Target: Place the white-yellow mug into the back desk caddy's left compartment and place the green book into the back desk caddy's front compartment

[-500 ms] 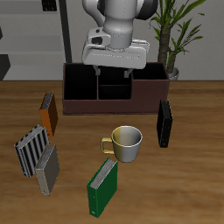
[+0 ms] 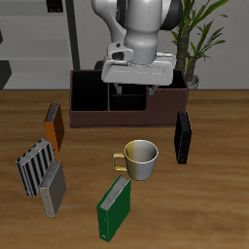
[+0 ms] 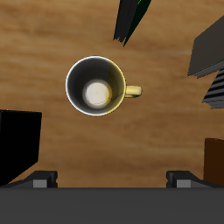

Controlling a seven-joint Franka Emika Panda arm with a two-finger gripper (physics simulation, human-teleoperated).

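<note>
The white-yellow mug [image 2: 141,159] stands upright on the table, handle toward the orange book's side; the wrist view looks straight down into the mug [image 3: 96,85]. The green book [image 2: 114,209] stands nearer the table's front edge, and one corner of the green book [image 3: 131,19] shows in the wrist view. The back desk caddy [image 2: 92,112], dark brown, sits farther back, and my hand hides part of its cells. My gripper [image 2: 130,89] hangs open and empty above the table, high over the mug, in front of the caddy. Its fingertips [image 3: 42,179] hold nothing.
An orange book [image 2: 53,124] stands near the caddy's end. A black book [image 2: 182,136] stands beside the mug. A striped book [image 2: 34,165] and a grey book [image 2: 53,187] stand near the front. A potted plant [image 2: 195,39] rises behind the caddy.
My gripper has shifted sideways toward the black book's side and come slightly lower. The mug and the books have not moved.
</note>
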